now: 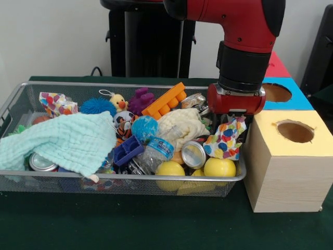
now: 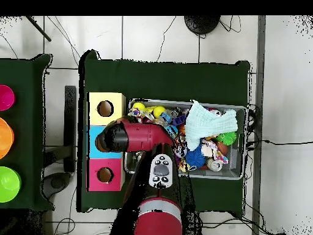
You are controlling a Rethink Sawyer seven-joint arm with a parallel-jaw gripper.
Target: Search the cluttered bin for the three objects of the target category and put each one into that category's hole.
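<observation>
The silver wire-mesh bin (image 1: 10, 104) is full of clutter; it also shows in the overhead view (image 2: 243, 144). My gripper (image 1: 232, 120) is down in the bin's right end, shut on a polka-dot cloth (image 1: 223, 140) that rises to a peak under it. A second polka-dot cloth (image 1: 56, 103) lies at the bin's far left corner. No third one shows. The yellow-topped wooden box (image 1: 283, 172) stands just right of the bin, its round hole (image 1: 295, 131) open on top; it also shows in the overhead view (image 2: 105, 108). In the overhead view the arm (image 2: 137, 136) hides the gripper.
A mint-green waffle cloth (image 1: 67, 138) covers the bin's left front, and a cream cloth (image 1: 182, 127) lies mid-bin. An orange brick (image 1: 165, 101), yellow balls (image 1: 219, 167), a can (image 1: 193, 154) and a bottle (image 1: 158, 151) crowd the bin. The blue-topped box (image 1: 291, 96) and red-topped box (image 1: 276, 65) stand behind the yellow one.
</observation>
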